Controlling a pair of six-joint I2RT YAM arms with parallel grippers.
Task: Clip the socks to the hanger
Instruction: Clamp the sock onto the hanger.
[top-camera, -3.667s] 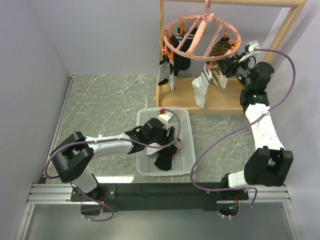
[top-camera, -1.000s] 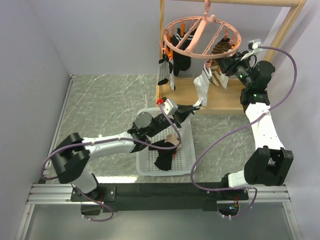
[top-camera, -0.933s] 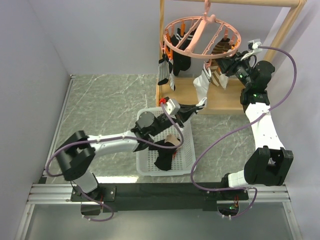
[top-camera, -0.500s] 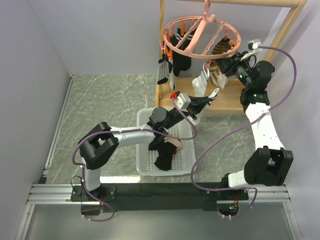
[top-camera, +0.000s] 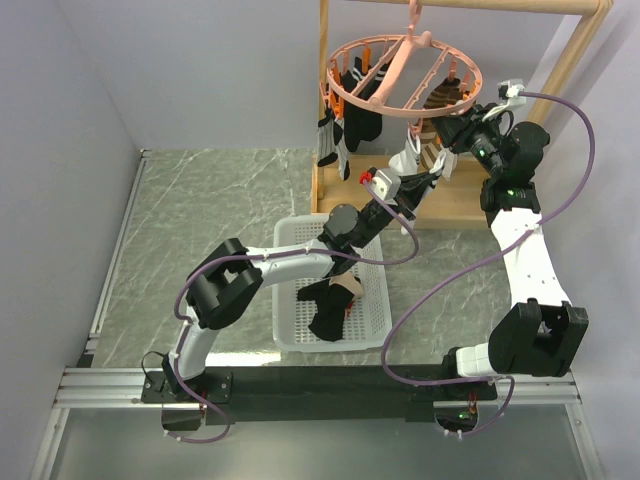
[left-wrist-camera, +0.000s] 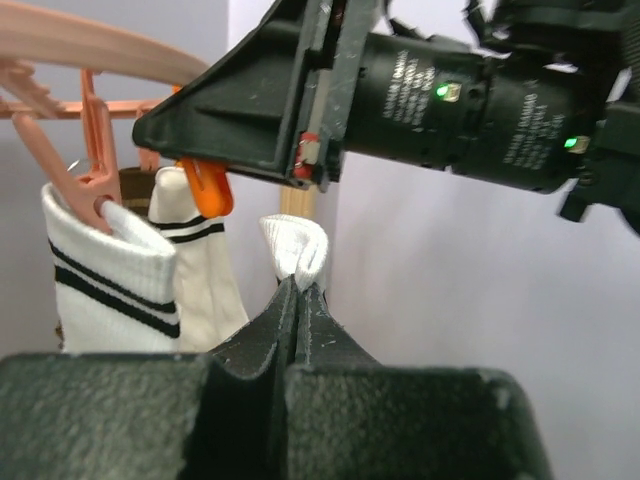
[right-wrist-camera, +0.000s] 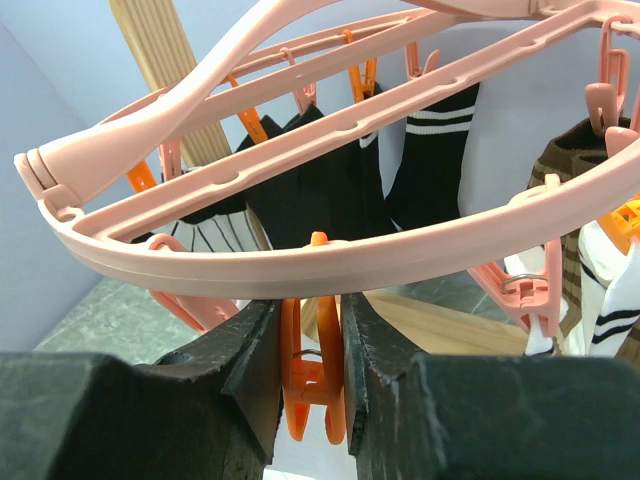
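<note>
Two arms meet at the hanger's (top-camera: 345, 105) near right rim. The left gripper (left-wrist-camera: 298, 290) has its fingers pressed together on a white sock (left-wrist-camera: 295, 245), held just beside an orange clip (right-wrist-camera: 312, 385) that the right gripper (right-wrist-camera: 312, 320) squeezes from both sides. Clipping is in hand: the cuff likely needs lifting into the clip's mouth before the squeeze is let go.

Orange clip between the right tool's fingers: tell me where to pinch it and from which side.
Pinch the clip across its two flat sides below the hanger rim, one finger each side, coming in from outside the ring. It hangs straight down with room on both sides, and its lower end is left free for the sock. The right tool straddles it so.
</note>
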